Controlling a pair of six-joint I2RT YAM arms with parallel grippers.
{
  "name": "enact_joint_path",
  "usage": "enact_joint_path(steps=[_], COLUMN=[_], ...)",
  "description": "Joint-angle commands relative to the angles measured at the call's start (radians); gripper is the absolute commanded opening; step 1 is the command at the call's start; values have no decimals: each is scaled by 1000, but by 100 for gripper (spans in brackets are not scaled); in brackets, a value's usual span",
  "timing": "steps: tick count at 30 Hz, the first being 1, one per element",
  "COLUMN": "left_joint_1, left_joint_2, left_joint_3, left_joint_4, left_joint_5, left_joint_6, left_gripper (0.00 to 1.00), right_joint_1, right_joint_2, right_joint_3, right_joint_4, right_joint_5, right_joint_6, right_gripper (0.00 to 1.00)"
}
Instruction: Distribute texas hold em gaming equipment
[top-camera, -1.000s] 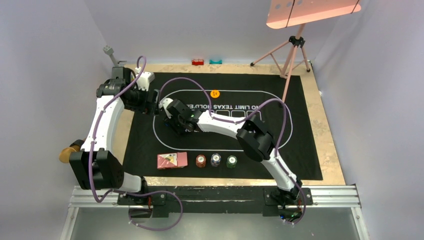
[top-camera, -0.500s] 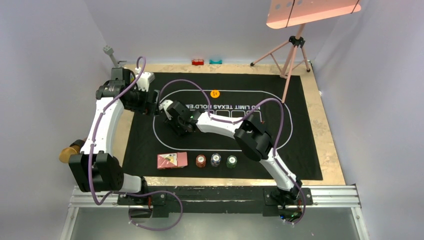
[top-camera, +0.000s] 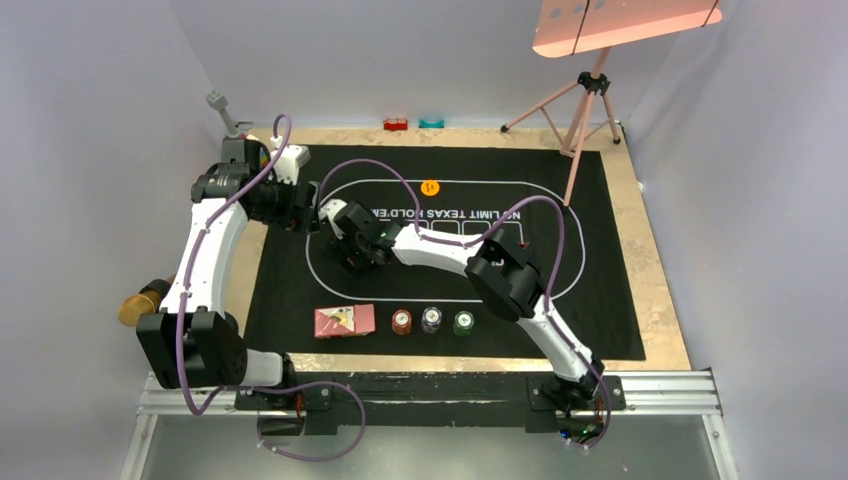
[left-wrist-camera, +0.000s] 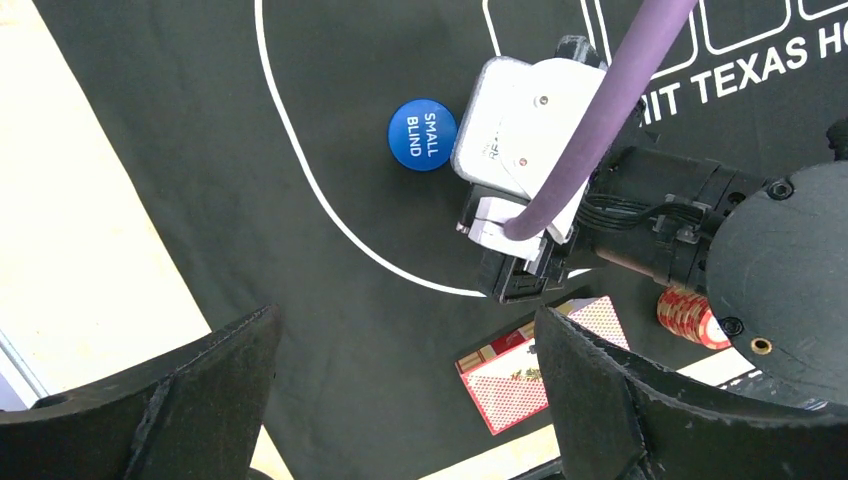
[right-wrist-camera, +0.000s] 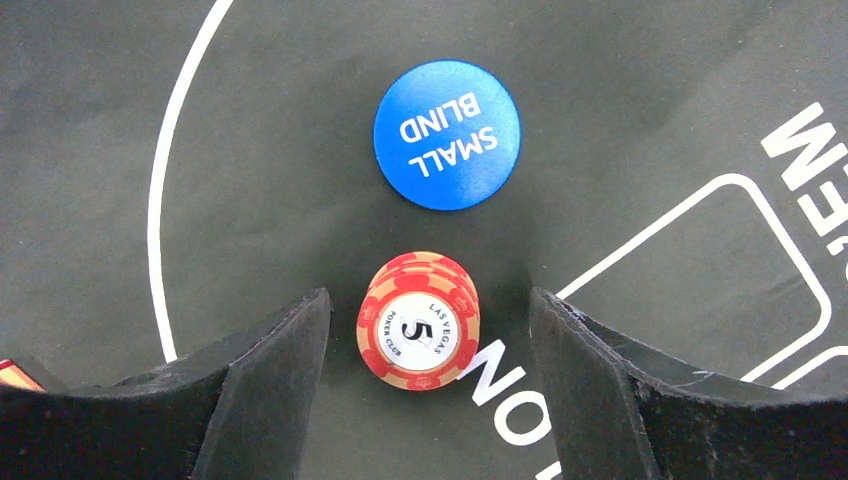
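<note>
In the right wrist view a short stack of red poker chips (right-wrist-camera: 418, 320) stands on the black mat between the jaws of my right gripper (right-wrist-camera: 428, 308). The jaws are open, with a gap on each side of the stack. Just beyond it lies the blue "SMALL BLIND" disc (right-wrist-camera: 447, 135). My left gripper (left-wrist-camera: 405, 335) hangs open and empty above the mat's left end, looking down on that blue disc (left-wrist-camera: 422, 135). The red-backed cards (top-camera: 344, 320) lie at the mat's near edge beside red (top-camera: 401, 321), blue-grey (top-camera: 431, 319) and green chips (top-camera: 462, 322). An orange disc (top-camera: 431, 187) lies at the far side.
Both arms crowd the mat's (top-camera: 600, 250) left end, the right wrist (left-wrist-camera: 520, 130) just to the right of the left gripper. A pink tripod (top-camera: 585, 110) stands at the back right. Red (top-camera: 396, 124) and teal toy blocks (top-camera: 431, 123) sit at the far edge.
The right arm has eased slightly to the left over the mat. The left arm, cards and the row of chips have stayed put.
</note>
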Motion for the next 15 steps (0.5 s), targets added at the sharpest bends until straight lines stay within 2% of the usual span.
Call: enact_joint_path(steps=[1,5,9,15], left_joint_1=[9,8,8,8], left_joint_2=[-34,-38,-36,-39], left_joint_3=[-5,3,-1,-18], left_joint_4=[22,12,8,10], left_joint_5=[12,10,1,-12], left_joint_6=[8,13,18,29], left_gripper=[100,100,100,100], right_joint_1=[-5,-5,-4,32], right_joint_2=[-109,-239,-367,-513], right_joint_3=[28,-26,-135,-342], right_joint_4=[31,11,-41,-130], right_joint_5=[29,18,-38,-47], right_joint_6=[-11,-10,-3,19], right_gripper=[77,79,89,94])
